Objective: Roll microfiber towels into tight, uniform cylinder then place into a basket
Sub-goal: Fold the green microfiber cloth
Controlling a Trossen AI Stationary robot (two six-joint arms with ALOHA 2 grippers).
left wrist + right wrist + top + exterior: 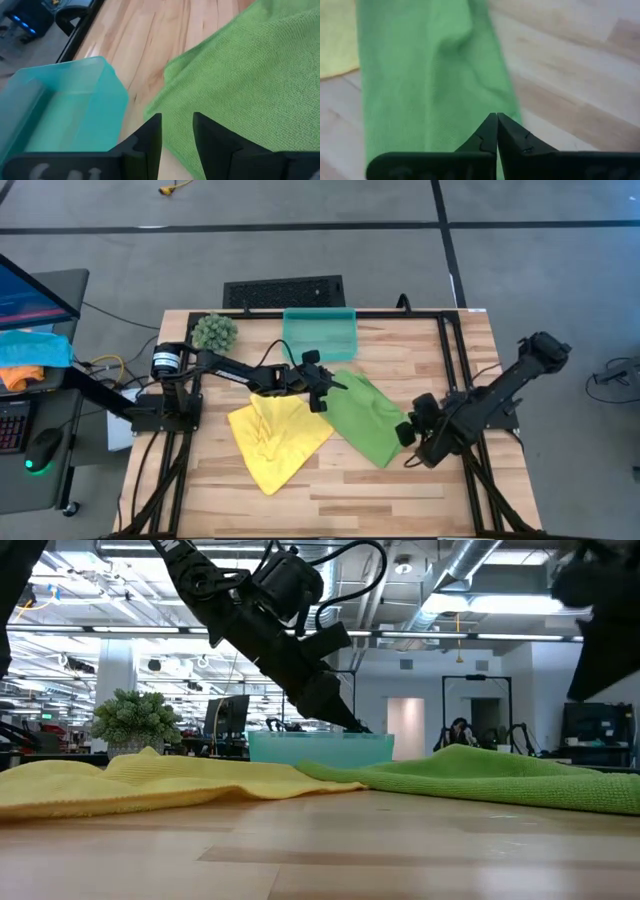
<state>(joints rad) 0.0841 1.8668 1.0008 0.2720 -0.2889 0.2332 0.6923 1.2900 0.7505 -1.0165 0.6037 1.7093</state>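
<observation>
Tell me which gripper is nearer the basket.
Left. The left gripper hangs open just in front of the basket, over the green towel; the right gripper, shut, sits at that towel's far edge.

Hardly anything readable here. There are some faint pale marks on the left arm's black fingers housing, bottom left of the left wrist view, too blurry to make out. White lettering also shows on the left arm's upper link, with an "M" readable at the top of the low view.
</observation>
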